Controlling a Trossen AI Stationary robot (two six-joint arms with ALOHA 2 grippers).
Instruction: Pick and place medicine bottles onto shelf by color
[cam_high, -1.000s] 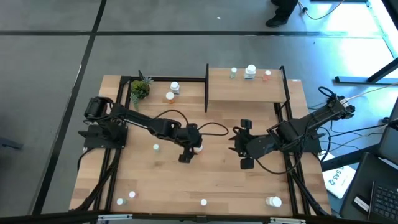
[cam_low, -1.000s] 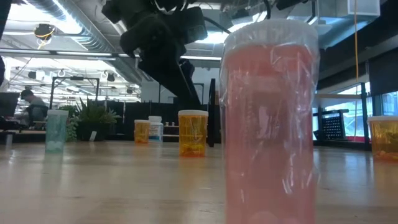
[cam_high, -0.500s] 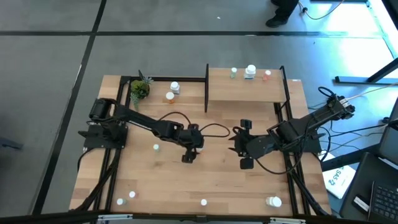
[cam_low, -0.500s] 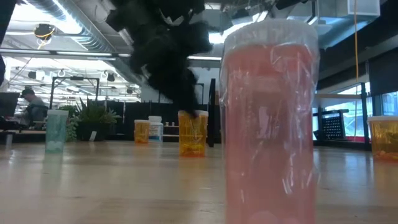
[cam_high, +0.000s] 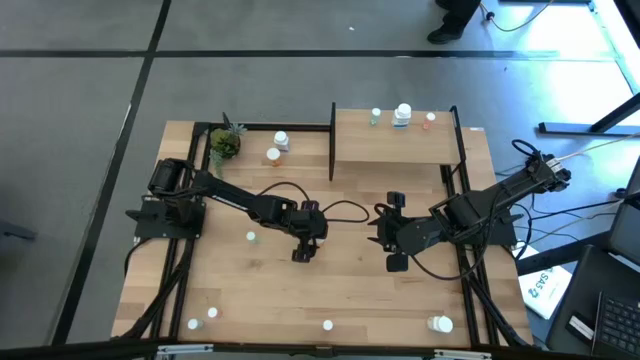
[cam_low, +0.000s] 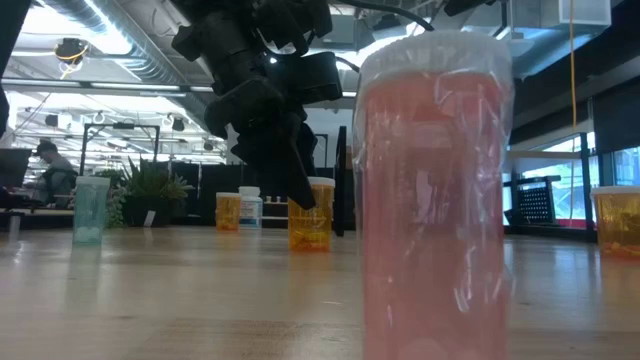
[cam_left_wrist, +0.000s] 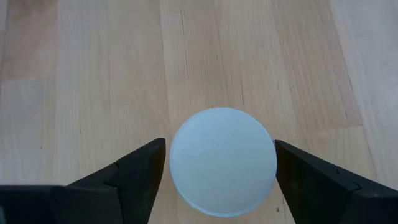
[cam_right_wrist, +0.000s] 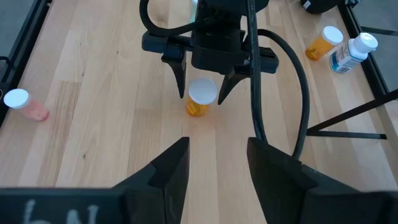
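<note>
Place: you're in an open-plan lab/office | exposed ceiling ducts (cam_low: 120, 60) | distant desks, seated person (cam_low: 45, 170)

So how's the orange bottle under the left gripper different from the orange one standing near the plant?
The orange bottle under the left gripper stands upright mid-table, between open fingers; the far orange bottle stands upright too, with no gripper near it, beside a white bottle. Both have orange bodies and white caps.
</note>
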